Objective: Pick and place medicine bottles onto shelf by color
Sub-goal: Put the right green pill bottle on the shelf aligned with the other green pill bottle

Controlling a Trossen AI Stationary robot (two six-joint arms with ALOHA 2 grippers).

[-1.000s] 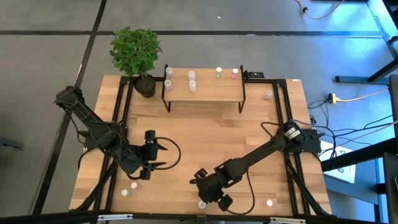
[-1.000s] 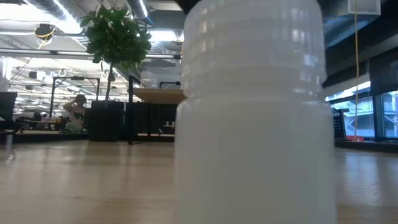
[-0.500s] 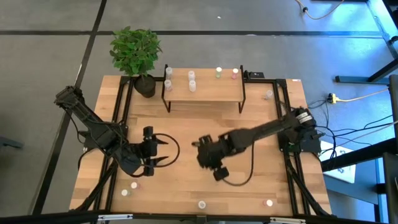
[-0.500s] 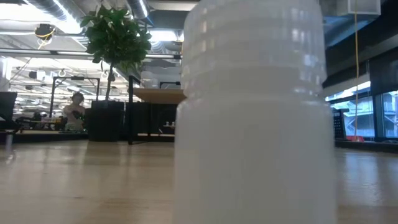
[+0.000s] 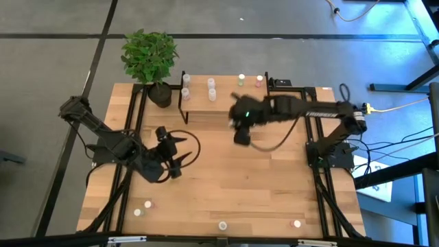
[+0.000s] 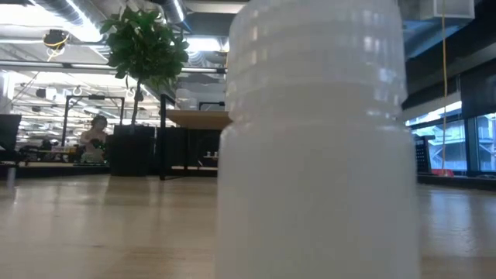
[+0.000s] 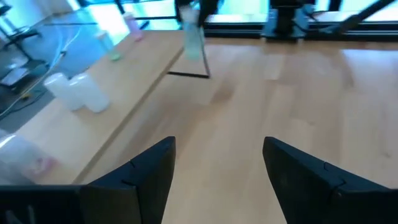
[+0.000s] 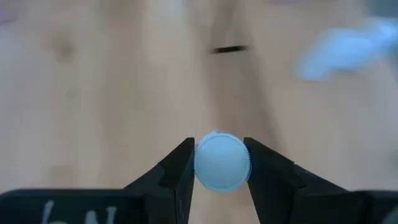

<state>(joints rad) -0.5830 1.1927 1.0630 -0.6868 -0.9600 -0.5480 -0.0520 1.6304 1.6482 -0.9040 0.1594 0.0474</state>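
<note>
Clamping white-cap bottle [image 8: 222, 162] betw. R gripper [image 8: 221, 163] fingers, carried near shelf [image 5: 226, 103] for sorting; L gripper [image 7: 217, 163] open, empty.

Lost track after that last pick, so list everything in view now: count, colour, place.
Shelf: one, light wood, black frame, back of table.
Shelf bottles: six; four whitish at the left, one green, one pink.
Front-edge bottles: four, whitish.
Lone bottle: one, right of shelf.
Held bottle: one, white cap.
Plant: one, green, dark pot, back left.
Person: one, far off in the room.
Left gripper: open, empty, left-centre.
Right gripper: shut on held bottle, before the shelf.
</note>
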